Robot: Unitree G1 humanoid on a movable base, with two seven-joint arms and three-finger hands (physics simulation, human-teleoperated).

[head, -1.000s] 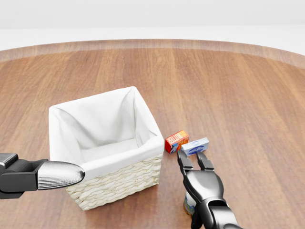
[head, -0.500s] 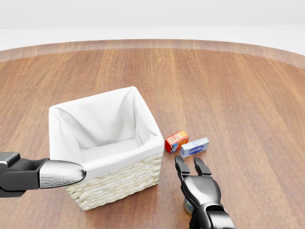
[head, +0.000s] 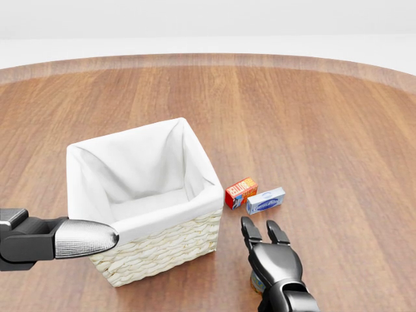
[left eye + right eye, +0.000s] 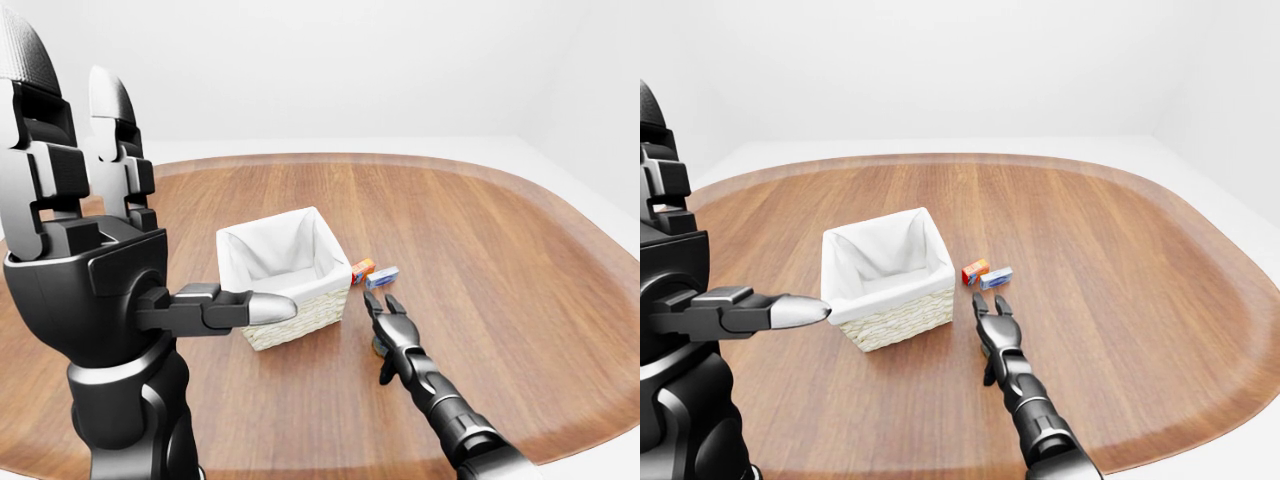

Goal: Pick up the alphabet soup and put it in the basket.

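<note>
The alphabet soup can [image 3: 256, 281] stands on the wooden table, showing only as a sliver under my right hand near the bottom of the head view. My right hand [image 3: 260, 227] hovers over it, open, fingers spread and pointing up the view. To its left stands the wicker basket [image 3: 162, 250] with a white cloth lining and nothing in it. My left hand [image 4: 120, 190] is raised at the left of the left-eye view, open and holding nothing; its thumb [image 3: 81, 238] pokes in over the basket's lower left corner.
A small red box [image 3: 240, 192] and a blue-and-white box [image 3: 265, 201] lie side by side just right of the basket, a little above my right fingertips. The round wooden table [image 3: 325, 117] stretches wide to the right and top.
My right hand has drawn back toward the bottom of the head view, away from the blue-and-white box, and now sits lower over the can. The left hand has barely moved.
</note>
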